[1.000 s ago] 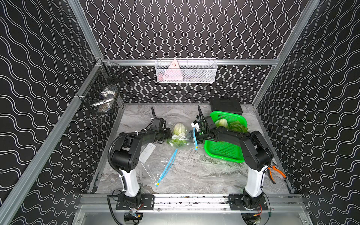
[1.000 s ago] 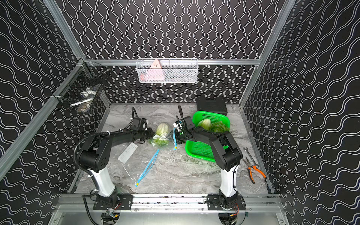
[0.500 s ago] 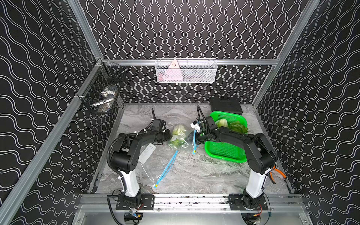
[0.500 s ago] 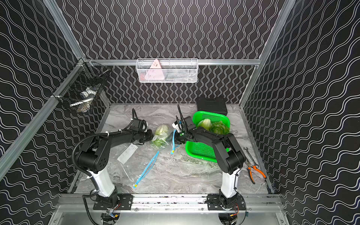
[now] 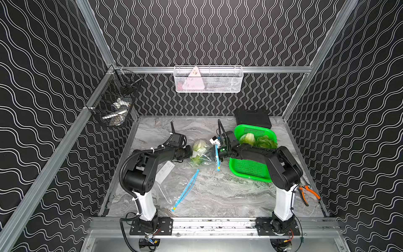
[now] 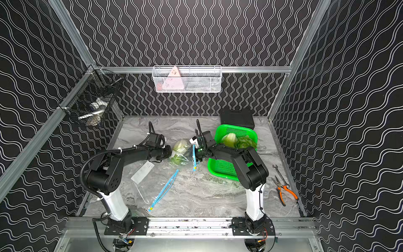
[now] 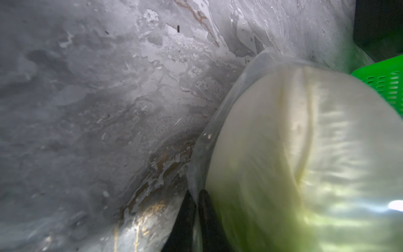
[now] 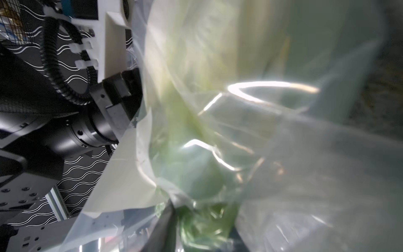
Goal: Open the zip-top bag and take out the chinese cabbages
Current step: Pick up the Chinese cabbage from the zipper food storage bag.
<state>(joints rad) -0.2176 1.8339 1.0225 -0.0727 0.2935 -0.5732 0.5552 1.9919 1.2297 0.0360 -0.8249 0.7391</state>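
On the grey marble tabletop (image 5: 218,196), wave-patterned walls (image 5: 218,32) around — left gripper (image 5: 192,154) pinches the bag (image 5: 202,156); right gripper (image 5: 216,152) unclear.

Twin high front views; wrist close-ups

The left arm (image 5: 152,157) and the right arm (image 5: 261,152) are mostly black. Each has a white post (image 5: 145,203) at the bottom, on a black plate (image 5: 150,225) with screws. The big round joints (image 5: 139,181) have little screw holes. A bumpy black hose (image 5: 124,170) runs along the left arm, tied on with white zip ties. Thin coloured wires (image 5: 152,237) hang under the plates. Each wrist has a small black camera box (image 5: 178,138) with a black cable. A tiny green light (image 5: 221,150) glows on the right wrist. The left end effector (image 7: 197,218) has two thin black fingers.
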